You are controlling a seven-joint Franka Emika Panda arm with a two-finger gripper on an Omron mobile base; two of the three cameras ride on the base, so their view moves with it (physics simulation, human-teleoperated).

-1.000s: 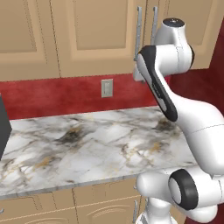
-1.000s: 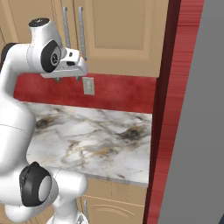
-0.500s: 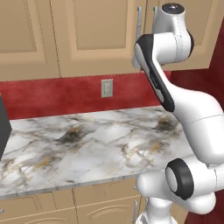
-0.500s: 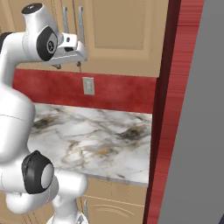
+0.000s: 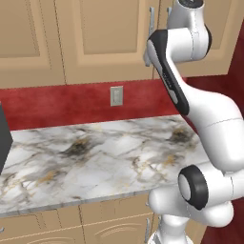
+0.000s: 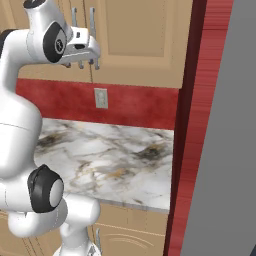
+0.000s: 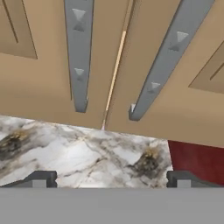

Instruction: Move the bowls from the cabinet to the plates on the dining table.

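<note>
Hovering high in front of the tan wooden wall cabinet with raised-panel doors (image 6: 145, 40), the white two-finger hand (image 6: 82, 50) was raised to the level of the doors' lower ends, its jaws spread wide with nothing between them. Hand view: two small dark fingertips (image 7: 41, 178) sat far apart at the bottom, no contact with anything. Straight ahead of the hand were the two long vertical silver bar handles (image 7: 79, 57), one on each door, flanking the thin centre seam; both doors closed, so the cabinet's inside was hidden and the bowls couldn't be seen. Handles near the hand but apart from it; in the right base view the hand sat just in front of the handle pair (image 6: 92, 30), whether touching I couldn't tell from that angle. In the left base view the hand was mostly hidden behind the arm's upper link, handles (image 5: 151, 21) peeking out beside it.

Below the hand: white marble bench with grey, black and gold veining (image 5: 105, 157), bare where visible. Behind and below the hand, a dark red backsplash wall (image 5: 62, 100) with a pale wall outlet (image 5: 116, 96). Under the bench, tan wooden cabinet doors (image 5: 109, 221). To the hand's right, a red vertical panel edge (image 6: 187, 125) beside a flat grey surface (image 6: 225, 150).
</note>
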